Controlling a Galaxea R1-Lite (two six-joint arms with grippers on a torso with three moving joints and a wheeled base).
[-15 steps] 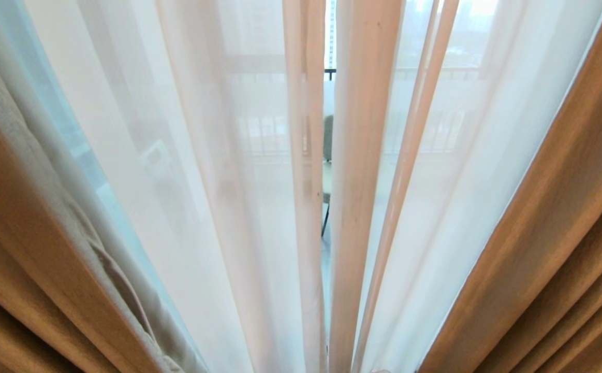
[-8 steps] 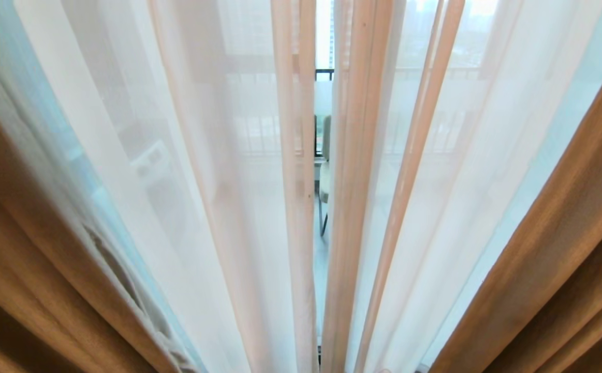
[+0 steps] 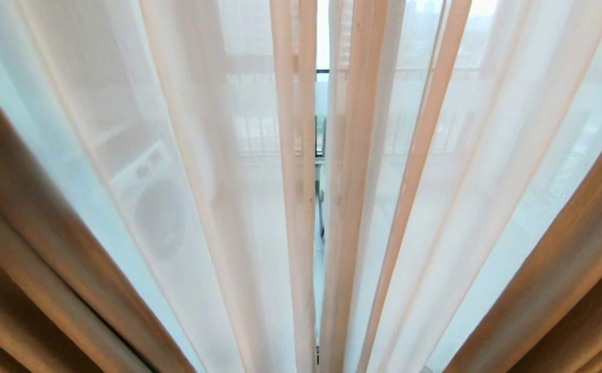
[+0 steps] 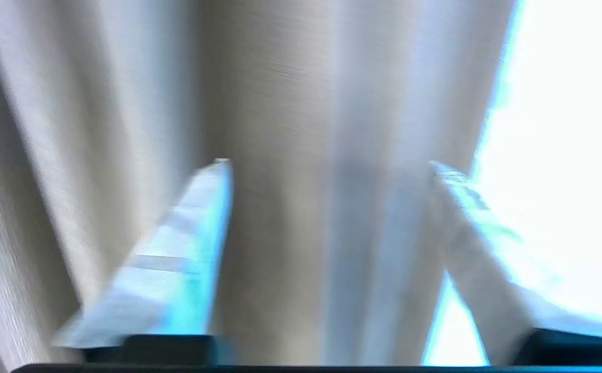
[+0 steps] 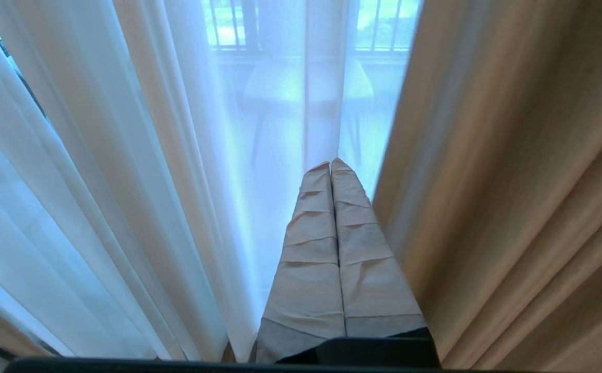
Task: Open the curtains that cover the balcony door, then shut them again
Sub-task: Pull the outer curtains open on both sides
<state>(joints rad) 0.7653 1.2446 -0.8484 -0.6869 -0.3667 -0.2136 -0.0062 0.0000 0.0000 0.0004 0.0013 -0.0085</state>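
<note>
The curtains fill the head view. Thick beige drapes hang at the lower left (image 3: 26, 243) and lower right (image 3: 585, 259). White sheers (image 3: 218, 171) cover the middle, with a narrow slit (image 3: 321, 129) between them. The balcony door stays hidden behind the sheers; only a railing and a chair show through the slit. In the left wrist view my left gripper (image 4: 329, 165) is open against a fold of thick drape (image 4: 280, 103), its fingers (image 4: 176, 259) wide apart. My right gripper (image 5: 331, 163) is shut and empty, between a sheer (image 5: 150, 155) and the right drape (image 5: 513, 181).
Through the left sheer a white washing machine (image 3: 153, 207) shows faintly on the balcony. A small table (image 5: 306, 83) and railing bars show through the sheer in the right wrist view. Fabric hangs close on every side.
Both thick drapes now sit further out toward the picture's sides, baring more sheer. The folded lining edge at the lower left is gone from view. The slit has shifted slightly left.
</note>
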